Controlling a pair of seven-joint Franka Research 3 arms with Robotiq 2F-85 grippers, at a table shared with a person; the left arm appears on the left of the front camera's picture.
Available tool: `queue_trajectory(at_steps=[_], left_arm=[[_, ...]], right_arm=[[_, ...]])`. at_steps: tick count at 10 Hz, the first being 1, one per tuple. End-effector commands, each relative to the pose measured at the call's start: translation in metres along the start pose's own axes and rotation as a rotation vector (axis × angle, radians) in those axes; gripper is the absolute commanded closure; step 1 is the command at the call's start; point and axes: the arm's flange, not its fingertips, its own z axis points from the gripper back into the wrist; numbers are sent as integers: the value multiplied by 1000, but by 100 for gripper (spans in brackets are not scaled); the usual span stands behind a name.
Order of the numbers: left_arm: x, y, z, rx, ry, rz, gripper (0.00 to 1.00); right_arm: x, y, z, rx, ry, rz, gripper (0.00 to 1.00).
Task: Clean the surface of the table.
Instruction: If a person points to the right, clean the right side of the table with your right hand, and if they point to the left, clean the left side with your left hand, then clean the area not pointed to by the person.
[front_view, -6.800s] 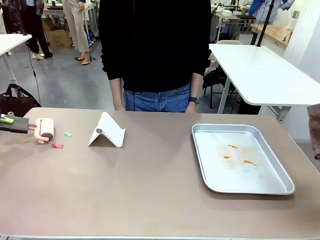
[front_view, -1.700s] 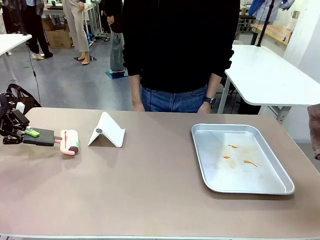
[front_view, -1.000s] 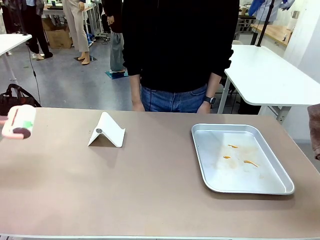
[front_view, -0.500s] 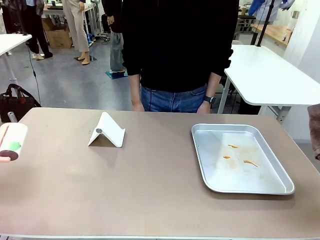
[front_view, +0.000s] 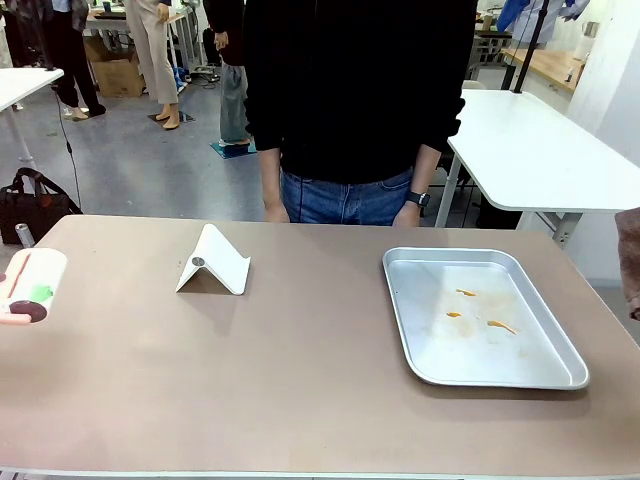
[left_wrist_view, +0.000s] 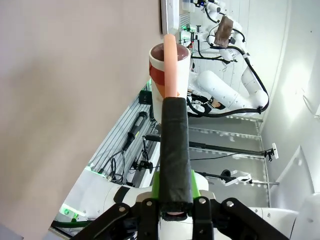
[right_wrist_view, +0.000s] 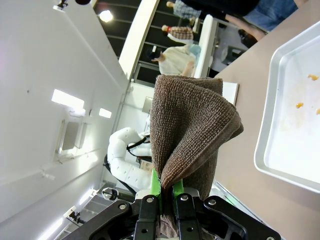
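The wide taupe-brown matte table (front_view: 300, 380) is lying across the front view, and its bare top is looking free of scraps, so the pick-up part of the cleaning is probably done. A wipe-down may be remaining. The shiny rectangular metal tray (front_view: 399, 320) is sitting on the table's right half, holding a few small orange crumbs (front_view: 500, 326). A white folded card-like stand (front_view: 215, 262) is resting left of centre.

At the table's left edge, the pink-and-white lint roller (front_view: 30, 285) is hanging well above the surface, carrying a small green scrap (front_view: 40, 292) on its sheet. The left gripper (left_wrist_view: 175, 186) is clamping the roller's black handle (left_wrist_view: 175, 140) between its green pads, the roll pointing away from the wrist alongside the tabletop. The right gripper (right_wrist_view: 167, 189) is pinching a bunched brown terry cloth (right_wrist_view: 190, 125) tight, holding it raised beyond the table's right edge, apart from the tray.
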Motion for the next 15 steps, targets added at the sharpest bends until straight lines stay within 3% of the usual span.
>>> queue_trajectory(at_steps=[1,10,11,12,13,15], left_arm=[[0,-6,2,-18,-16,6,78],[0,-6,2,-18,-16,6,78],[0,-6,2,-18,-16,6,78],[0,-6,2,-18,-16,6,78],[0,-6,2,-18,-16,6,78],[0,-6,2,-18,-16,6,78]], right_arm=[[1,7,0,21,-13,-9,100],[1,7,0,21,-13,-9,100],[0,0,0,0,0,0,89],[-3,7,11,-125,-20,20,89],[3,10,-6,-270,3,105,89],[26,3,-48,-468,127,177,89]])
